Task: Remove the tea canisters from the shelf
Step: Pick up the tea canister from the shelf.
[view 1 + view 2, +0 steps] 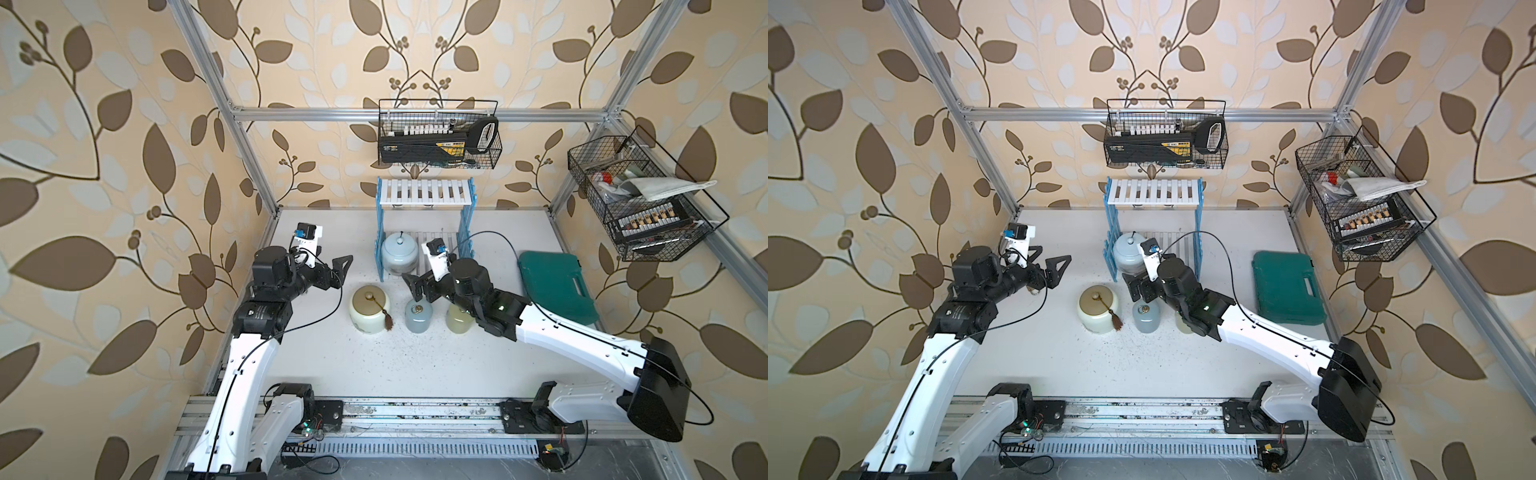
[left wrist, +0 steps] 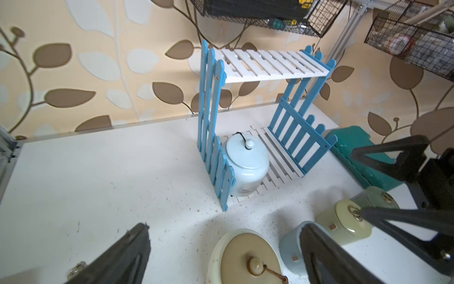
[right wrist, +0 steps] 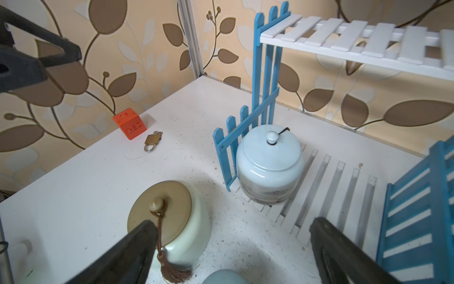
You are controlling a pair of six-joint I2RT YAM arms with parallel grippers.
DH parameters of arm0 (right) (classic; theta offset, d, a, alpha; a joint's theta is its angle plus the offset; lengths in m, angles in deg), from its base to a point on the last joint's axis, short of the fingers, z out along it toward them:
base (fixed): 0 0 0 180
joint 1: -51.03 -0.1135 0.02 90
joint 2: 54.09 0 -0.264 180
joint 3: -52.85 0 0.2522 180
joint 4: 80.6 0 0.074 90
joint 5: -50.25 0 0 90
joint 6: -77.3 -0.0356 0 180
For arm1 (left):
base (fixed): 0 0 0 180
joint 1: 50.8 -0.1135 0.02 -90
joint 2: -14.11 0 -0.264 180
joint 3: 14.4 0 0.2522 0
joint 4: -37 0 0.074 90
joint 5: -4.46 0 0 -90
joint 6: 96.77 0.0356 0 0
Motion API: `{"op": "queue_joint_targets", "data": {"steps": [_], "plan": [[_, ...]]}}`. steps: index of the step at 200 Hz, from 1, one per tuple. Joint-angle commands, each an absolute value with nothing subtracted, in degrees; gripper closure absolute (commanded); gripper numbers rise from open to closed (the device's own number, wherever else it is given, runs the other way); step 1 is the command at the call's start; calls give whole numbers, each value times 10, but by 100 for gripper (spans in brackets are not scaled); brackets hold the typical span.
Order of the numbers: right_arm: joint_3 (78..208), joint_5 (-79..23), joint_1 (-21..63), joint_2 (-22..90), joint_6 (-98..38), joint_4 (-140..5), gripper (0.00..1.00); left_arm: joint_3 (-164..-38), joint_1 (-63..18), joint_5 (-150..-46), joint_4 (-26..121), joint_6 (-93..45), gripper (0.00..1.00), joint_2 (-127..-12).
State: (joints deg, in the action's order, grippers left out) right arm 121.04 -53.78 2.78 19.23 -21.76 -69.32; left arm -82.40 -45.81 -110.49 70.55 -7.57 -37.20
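The shelf (image 1: pixel 426 193) held one canister: the pale blue jar (image 1: pixel 400 253), lid on, on the lower slatted board close against the blue side panel nearer the left arm. Four more stood upright on the table (image 1: pixel 415 365) in front of the shelf, all lidded, so their contents could not be seen. They were the cream jar (image 1: pixel 369 309) with its brown tassel hanging down, the blue-grey cylinder (image 1: pixel 418 318) just beside it, the yellow-green cylinder (image 1: pixel 459 322) and the sage green cylinder (image 2: pixel 375 196). The right arm half covered the yellow-green one in both top views and hid the sage one entirely.

The back wire basket (image 1: pixel 486 153) carried a black-and-yellow box and a row of white pieces. The side wire basket (image 1: pixel 665 245) held a pale folded cloth among small items. A green case (image 1: pixel 559 286) lay flat beside the right arm. An orange cube (image 3: pixel 129 123) and a padlock (image 3: pixel 152 141) lay near the wall.

The left gripper (image 1: pixel 345 270) hovered beside the shelf, spread wide and empty. The right gripper (image 1: pixel 417 289) hung over the blue-grey cylinder, jaws wide apart, gripping nothing.
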Motion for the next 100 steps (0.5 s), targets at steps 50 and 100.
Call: {"op": "queue_joint_targets", "data": {"steps": [50, 100], "plan": [[1144, -575, 91, 22, -181, -595, 1, -951, -391, -1122, 742, -29, 1, -489], [1109, -587, 168, -106, -152, -526, 1, -1026, -350, -1106, 763, -25, 1, -586]]}}
